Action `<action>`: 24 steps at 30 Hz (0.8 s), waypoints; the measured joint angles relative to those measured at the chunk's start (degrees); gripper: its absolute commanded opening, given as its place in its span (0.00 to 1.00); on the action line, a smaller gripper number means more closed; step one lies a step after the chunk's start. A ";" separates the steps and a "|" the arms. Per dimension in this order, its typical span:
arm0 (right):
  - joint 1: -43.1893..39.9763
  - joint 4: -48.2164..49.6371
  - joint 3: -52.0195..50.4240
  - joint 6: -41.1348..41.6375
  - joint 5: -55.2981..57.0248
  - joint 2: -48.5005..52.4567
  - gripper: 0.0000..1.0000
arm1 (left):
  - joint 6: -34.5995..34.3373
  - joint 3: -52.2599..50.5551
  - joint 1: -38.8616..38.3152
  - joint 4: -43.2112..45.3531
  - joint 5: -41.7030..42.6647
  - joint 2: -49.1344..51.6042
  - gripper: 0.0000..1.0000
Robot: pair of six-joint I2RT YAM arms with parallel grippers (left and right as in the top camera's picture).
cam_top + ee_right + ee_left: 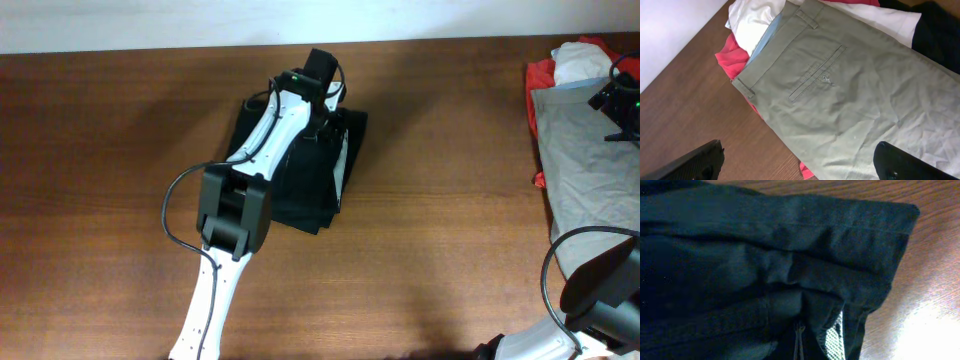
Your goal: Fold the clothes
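Overhead: even, moderate light. Soft shadow on the table (450,250) left of the black garment (300,190); bottom edge darker. Sharp throughout.

Left wrist: very dim over the black cloth, folds barely readable, grainy. Blown-out glare on the wood, lower right.

Right wrist: bright, diffuse. Grey trousers (850,100) crisp; fingers (695,162) of the right gripper (797,162) soft, out of focus.

The left arm (268,125) has white links, black joints, a black cable (166,208) and a green light (296,73).
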 measured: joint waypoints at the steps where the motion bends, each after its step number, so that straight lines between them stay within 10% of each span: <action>1: 0.00 0.00 0.00 -0.02 0.02 0.00 0.99 | 0.00 0.02 -0.02 -0.02 0.17 0.00 0.00; 17: 0.00 0.04 0.00 -0.02 0.00 0.00 0.99 | 2.19 10.29 -0.04 -36.85 -4.42 -11.82 0.01; 24: 0.00 0.02 0.00 0.00 0.00 0.00 0.99 | 3.23 -2.12 -0.17 -38.07 -5.49 -11.72 0.01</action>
